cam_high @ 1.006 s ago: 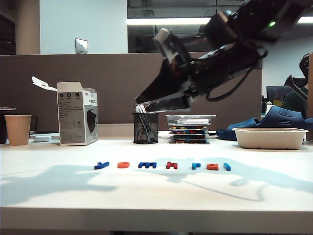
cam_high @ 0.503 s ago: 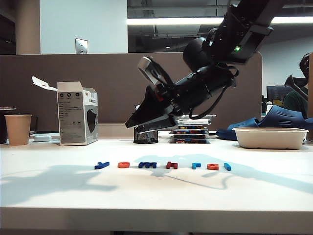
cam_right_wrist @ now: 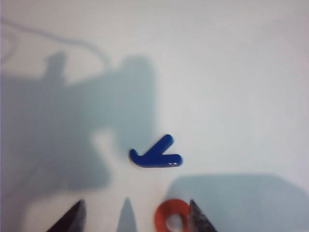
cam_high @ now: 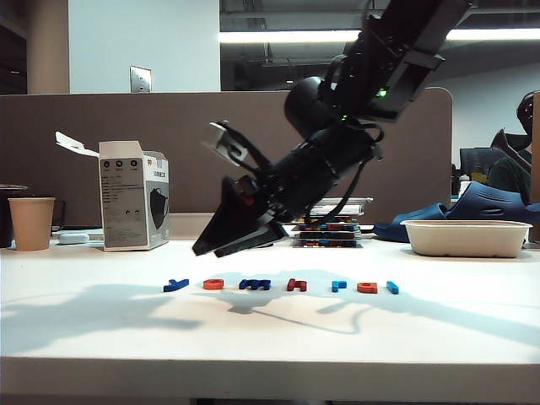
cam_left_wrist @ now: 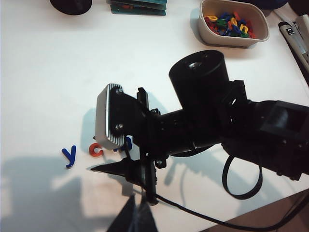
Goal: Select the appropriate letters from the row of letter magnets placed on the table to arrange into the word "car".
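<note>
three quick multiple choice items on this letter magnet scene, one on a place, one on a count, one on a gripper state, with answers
1. Where does the right gripper hang?
A. above the left part of the row, near the orange c
B. over the white tray
C. beside the paper cup

2. How many letter magnets lie in the row on the table?
A. five
B. seven
C. nine

3. How do the right gripper's jaws stand?
A. shut on the dark blue y
B. shut on nothing
C. open, holding nothing

Answers:
1 A: in the exterior view its tips hang just above the c, and the right wrist view shows the c at the fingertips, with the y beyond.
2 B: seven pieces count off from the y to the light blue bar.
3 C: two dark fingertips stand apart in the right wrist view, nothing gripped.
</note>
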### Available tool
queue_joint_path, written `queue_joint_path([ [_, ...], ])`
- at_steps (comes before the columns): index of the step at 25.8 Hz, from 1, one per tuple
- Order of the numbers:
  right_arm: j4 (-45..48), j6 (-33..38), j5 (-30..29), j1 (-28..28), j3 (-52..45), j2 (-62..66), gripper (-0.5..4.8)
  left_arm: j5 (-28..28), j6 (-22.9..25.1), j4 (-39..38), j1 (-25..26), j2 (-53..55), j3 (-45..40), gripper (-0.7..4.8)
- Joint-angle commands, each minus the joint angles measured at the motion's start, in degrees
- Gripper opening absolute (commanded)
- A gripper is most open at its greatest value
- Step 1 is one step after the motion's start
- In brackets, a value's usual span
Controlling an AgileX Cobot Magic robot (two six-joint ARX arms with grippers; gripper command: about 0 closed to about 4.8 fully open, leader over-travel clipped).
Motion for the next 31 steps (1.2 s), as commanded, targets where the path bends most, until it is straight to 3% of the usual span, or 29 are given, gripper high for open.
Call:
queue_joint_path([
  [1, 0.11, -0.26, 4.13, 0.96, 0.39, 0.24, 2.74, -0.15, 0.24, 0.39, -0.07, -0.15, 0.35, -0.06],
  [6, 0.11, -0.31, 6.49, 1.03, 0.39, 0.90, 2.74, -0.15, 0.24, 0.39, -0.07, -0.15, 0.35, -0.06],
  [19, -0.52, -4.48, 4.61, 0.98, 0.79, 1.88, 2.74, -0.15, 0.24, 0.39, -0.07, -0.15, 0.35, -0.06],
  [31, -7.58, -5.09, 5.18, 1.01, 6.23, 5.29, 2.74, -0.15, 0.24, 0.42, -0.07, -0.15, 0.35, -0.06],
])
